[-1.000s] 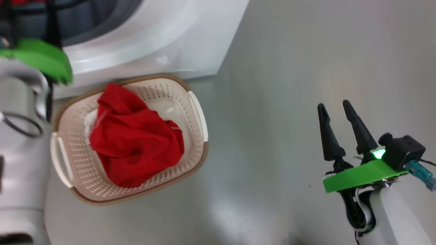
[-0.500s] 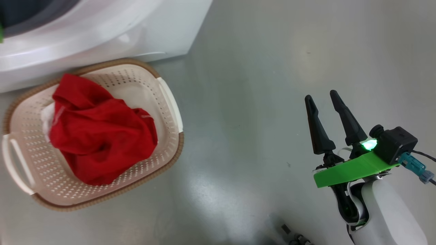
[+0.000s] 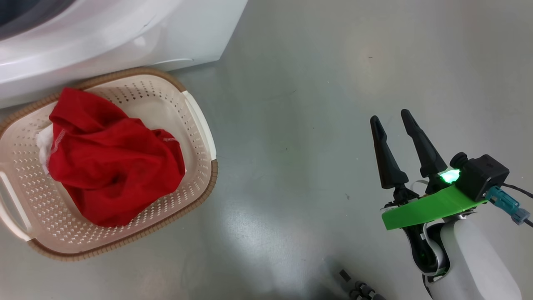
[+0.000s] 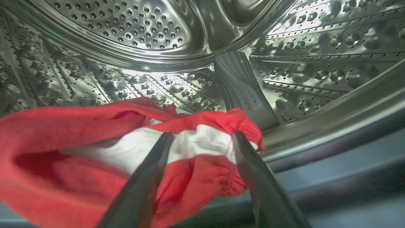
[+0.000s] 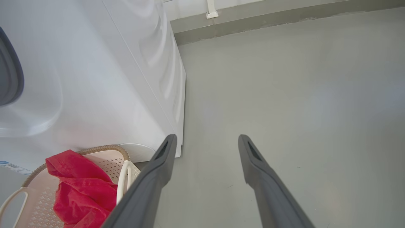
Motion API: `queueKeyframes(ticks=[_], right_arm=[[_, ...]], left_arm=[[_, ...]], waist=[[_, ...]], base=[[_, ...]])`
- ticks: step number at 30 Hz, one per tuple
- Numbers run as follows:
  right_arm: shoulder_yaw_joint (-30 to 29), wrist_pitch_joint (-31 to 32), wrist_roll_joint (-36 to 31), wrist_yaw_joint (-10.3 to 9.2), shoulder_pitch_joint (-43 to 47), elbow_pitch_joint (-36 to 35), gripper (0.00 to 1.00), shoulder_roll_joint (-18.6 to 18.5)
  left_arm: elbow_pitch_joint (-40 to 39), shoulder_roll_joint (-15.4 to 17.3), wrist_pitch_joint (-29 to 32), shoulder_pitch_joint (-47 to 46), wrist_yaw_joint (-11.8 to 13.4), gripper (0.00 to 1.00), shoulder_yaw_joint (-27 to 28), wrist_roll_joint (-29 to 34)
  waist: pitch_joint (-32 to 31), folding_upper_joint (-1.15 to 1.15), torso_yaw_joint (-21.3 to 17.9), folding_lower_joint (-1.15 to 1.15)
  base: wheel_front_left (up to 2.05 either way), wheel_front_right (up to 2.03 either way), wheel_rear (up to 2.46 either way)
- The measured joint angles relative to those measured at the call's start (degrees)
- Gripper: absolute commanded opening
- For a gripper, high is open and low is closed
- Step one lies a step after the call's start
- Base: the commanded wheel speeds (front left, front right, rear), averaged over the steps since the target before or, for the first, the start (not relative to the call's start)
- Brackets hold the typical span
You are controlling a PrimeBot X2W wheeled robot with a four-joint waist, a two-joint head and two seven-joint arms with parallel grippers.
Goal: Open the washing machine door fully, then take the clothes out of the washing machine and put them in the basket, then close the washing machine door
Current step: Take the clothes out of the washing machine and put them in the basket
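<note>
Two red garments lie in separate places. The first garment (image 3: 112, 166) sits crumpled in the basket (image 3: 193, 162), with a bit of white cloth showing at its left edge. The basket stands on the grey floor (image 3: 312, 83), right against the foot of the washing machine (image 3: 125, 37). The second garment (image 4: 79, 177), red with a white band, lies inside the machine's steel drum (image 4: 126, 25), near the front lip.

The left gripper (image 4: 202, 136) reaches into the drum with its two dark fingers spread wide. Its tips sit at the white band, one on each side of a fold of fabric, and nothing is pinched between them. Whether the tips touch the cloth cannot be told.

The right gripper (image 3: 389, 115) hangs over bare floor, well apart from the basket and to its right. Its fingers also stand wide apart and hold nothing. A green plate (image 3: 429, 206) and a small black camera (image 3: 485, 177) sit at its wrist, with a green light glowing between them.

In the right wrist view, the white side of the machine rises at the left. The basket with its red cloth shows at the lower left, beside the near finger.
</note>
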Motion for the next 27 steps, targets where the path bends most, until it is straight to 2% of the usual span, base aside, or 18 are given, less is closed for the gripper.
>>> queueKeyframes(ticks=[3,5,9,19,27], right_arm=[[0.2,0.0,0.0,0.0,-0.1,-0.2,1.0,0.0],[0.2,0.0,0.0,0.0,-0.1,-0.2,1.0,0.0],[0.4,0.0,0.0,0.0,-0.1,-0.2,1.0,0.0],[0.3,0.0,0.9,0.0,-0.8,-0.2,1.0,0.0],[-0.9,0.0,0.8,0.0,-0.7,0.0,1.0,0.0]], left_arm=[[0.1,0.0,0.6,0.0,0.0,1.0,-0.4,0.0],[0.2,0.1,0.8,0.0,0.0,0.61,-0.5,0.0],[0.4,0.1,1.2,-0.1,0.1,0.01,-0.7,-0.5],[1.0,0.1,-0.9,-0.2,0.1,0.0,-1.5,-1.3],[0.2,-1.8,-4.7,1.4,-0.3,0.0,-0.4,-4.6]], waist=[[0.0,0.0,0.1,0.0],[0.0,0.0,0.1,0.0],[0.0,0.0,0.0,0.0],[-0.6,0.0,0.2,0.0],[-2.2,0.0,1.4,0.0]], base=[[0.0,0.0,0.0],[0.0,0.0,0.0],[0.0,0.0,0.0],[0.0,0.0,0.0],[0.0,0.0,0.0]])
